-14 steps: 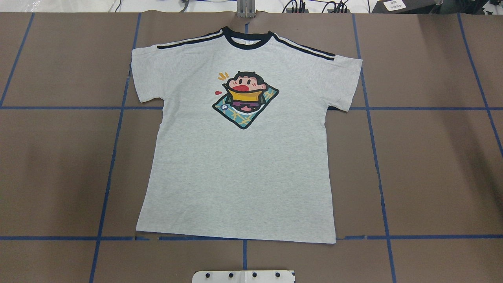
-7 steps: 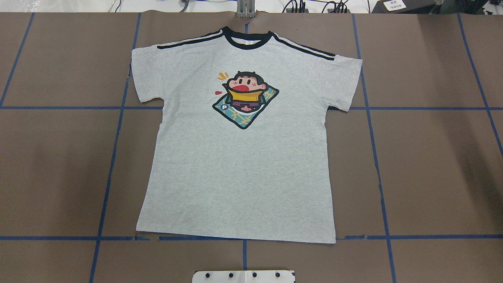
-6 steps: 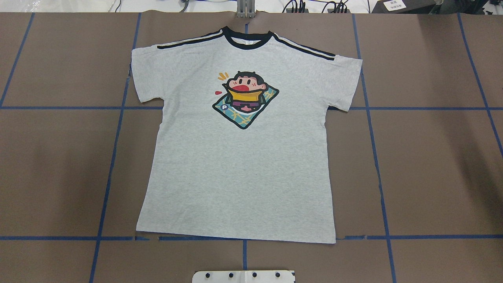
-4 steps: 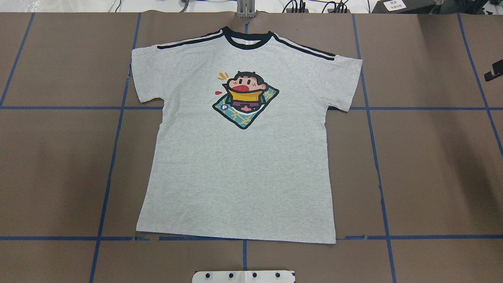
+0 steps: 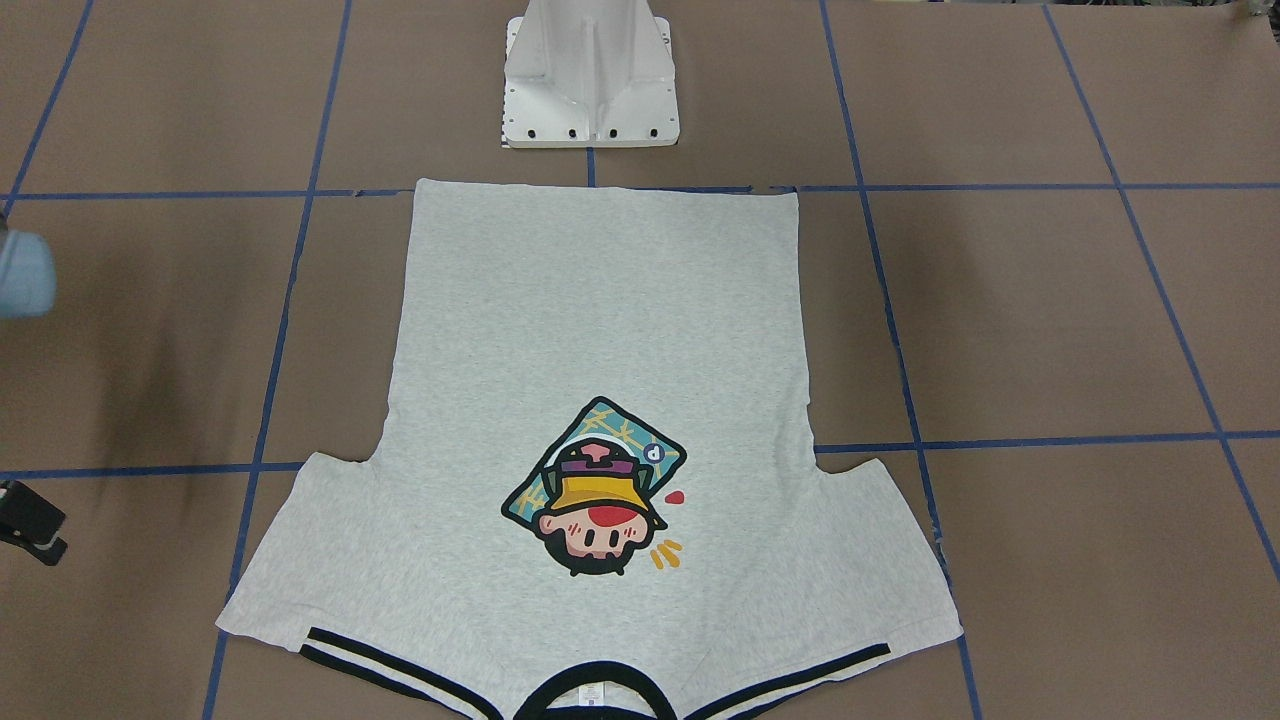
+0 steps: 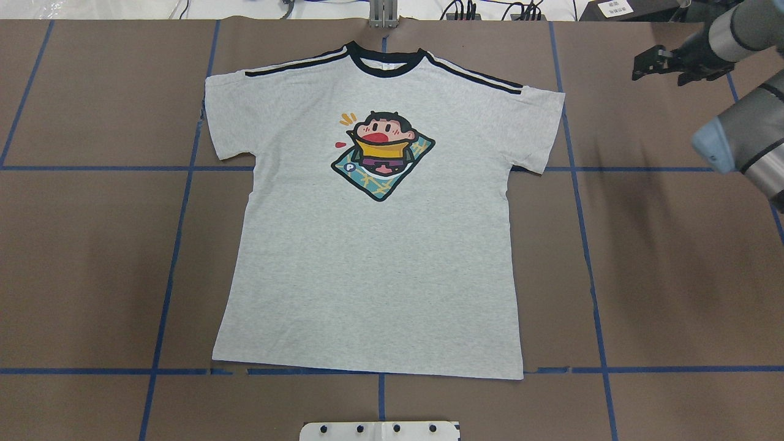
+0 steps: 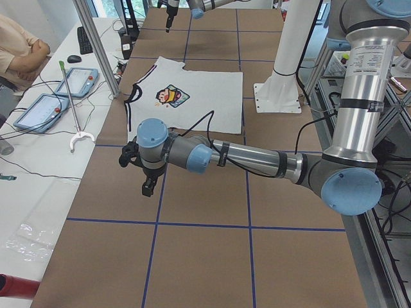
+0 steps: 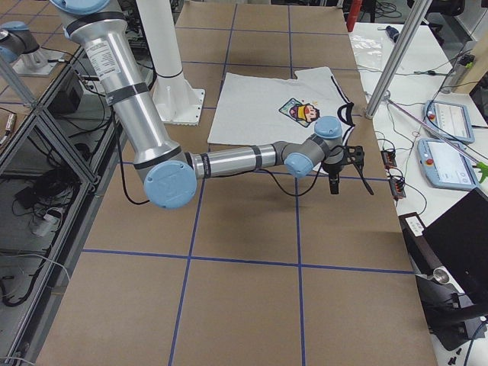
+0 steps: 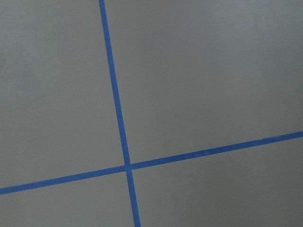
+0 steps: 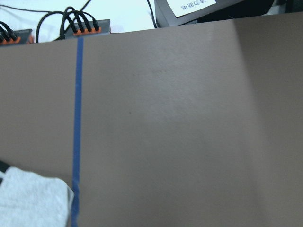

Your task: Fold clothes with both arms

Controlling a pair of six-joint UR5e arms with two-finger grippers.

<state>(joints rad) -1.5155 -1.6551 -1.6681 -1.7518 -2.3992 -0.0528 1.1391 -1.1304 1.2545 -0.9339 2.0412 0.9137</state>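
Overhead exterior: the light heather-grey T-shirt [image 6: 373, 269] with black collar, black shoulder stripes and a cartoon print lies flat, print up, on the brown paper table [image 6: 674, 275] gridded with blue tape lines [image 6: 643, 169], collar far from the robot. The right silver-grey arm [image 6: 747, 128] shows at the right edge. The right gripper [image 6: 649, 64], black and two-fingered, hangs beyond the sleeve on that side, apart from it; its claw is apart.

Front-facing: the hem lies near the white pedestal base [image 5: 590, 90].

Exterior left: the left silver-grey arm [image 7: 257, 158] reaches over the table, the left gripper [image 7: 148, 187] pointing down, well apart from the shirt; its claw cannot be judged.

Right wrist: a shirt corner shows at lower left.
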